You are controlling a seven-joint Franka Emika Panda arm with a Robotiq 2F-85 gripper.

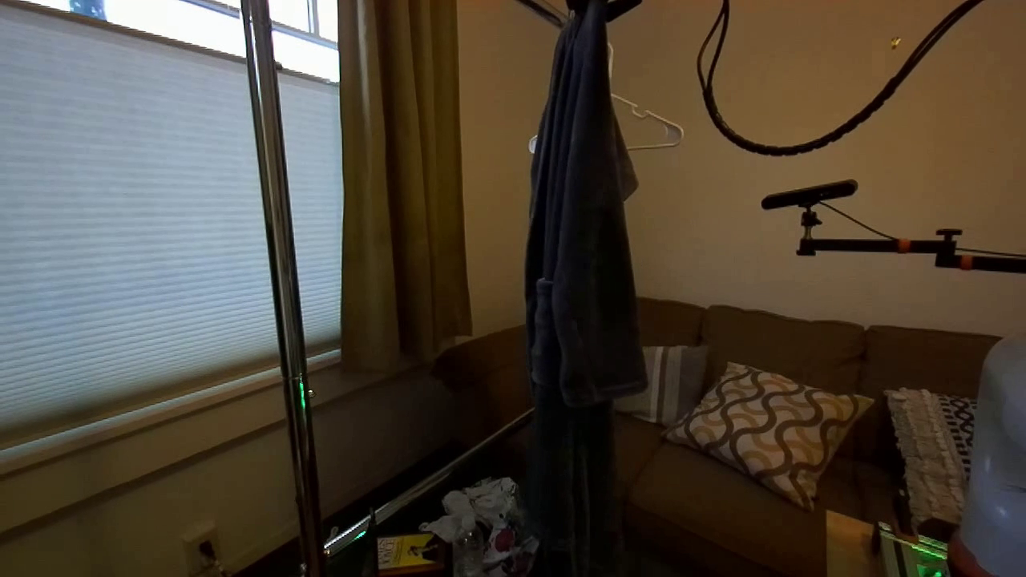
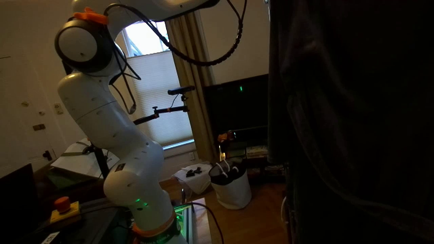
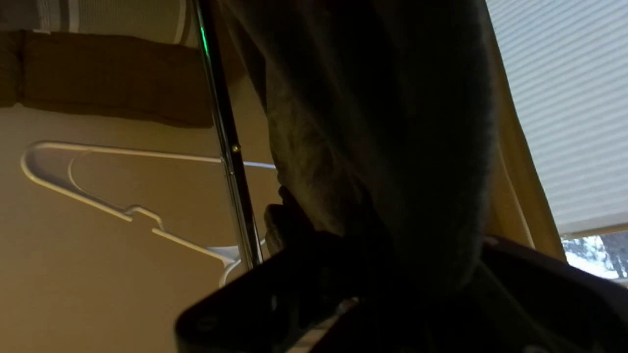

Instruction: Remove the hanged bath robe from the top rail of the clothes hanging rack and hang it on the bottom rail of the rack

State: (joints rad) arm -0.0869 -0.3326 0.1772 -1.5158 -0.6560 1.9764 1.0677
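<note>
Near the long curtain, the bath robe hangs tall and dark at the rack, its top well above what I take for the bottom rail. Up in the gloom, the gripper has cloth between its fingers; whether they pinch it or merely flank it, I cannot tell. If the hold is loose, the robe's weight could drag it free and drop it in a heap. A white hanger, one arm bare, shows behind a chrome post; a sideways pull might snag there. With something this long to lower, I'd expect the hem to bunch beside the plastic bag and perhaps tangle with it.
</note>
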